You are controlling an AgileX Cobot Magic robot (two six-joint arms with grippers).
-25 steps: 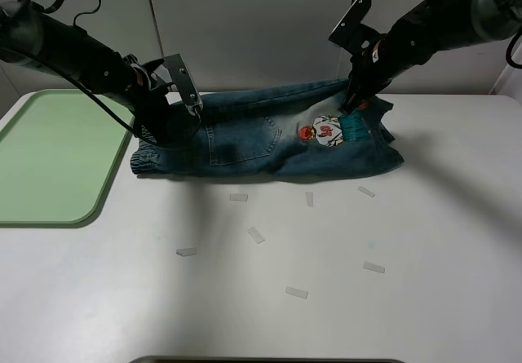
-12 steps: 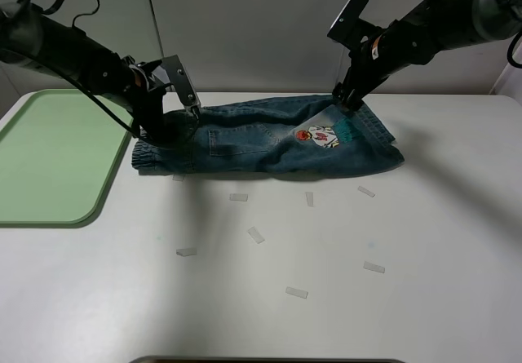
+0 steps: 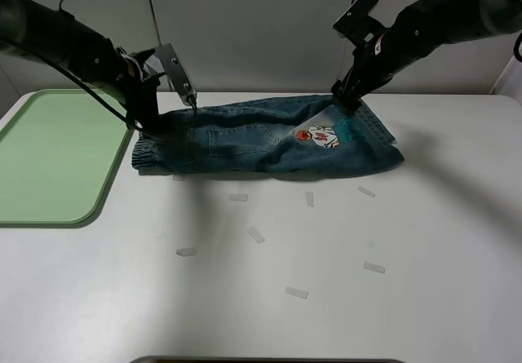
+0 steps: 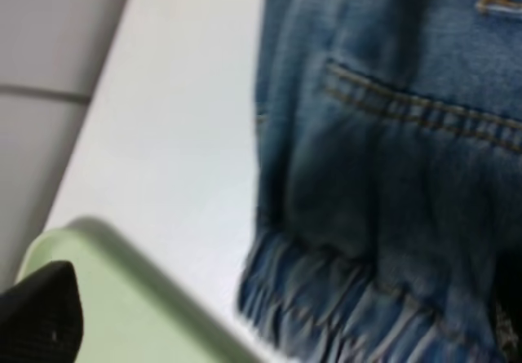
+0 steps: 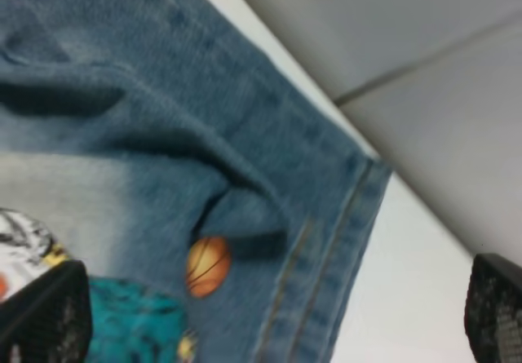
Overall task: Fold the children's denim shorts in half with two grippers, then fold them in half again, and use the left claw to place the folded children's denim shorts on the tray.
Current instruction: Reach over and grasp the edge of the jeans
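We saw the children's denim shorts [image 3: 261, 139] folded near the far edge of the table [image 3: 326, 298], left gripper [image 3: 167, 110] spread wide over the waistband [image 3: 151, 157], right gripper [image 3: 346, 98] spread wide over the hem [image 3: 373, 125].

Left arm [image 3: 61, 33]: you see black jointed links, upper left, with a looping black cable.
Left claw [image 3: 165, 110]: pale silver-grey bracket edges.
Right arm [image 3: 432, 16]: darker black, upper right.
Fingertips [image 5: 41, 314]: black, finely ribbed.

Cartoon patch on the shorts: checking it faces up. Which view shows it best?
Exterior high: the whole cartoon patch shows, face up on the shorts. Right wrist catches only part of it; left wrist shows just the gathered waist.
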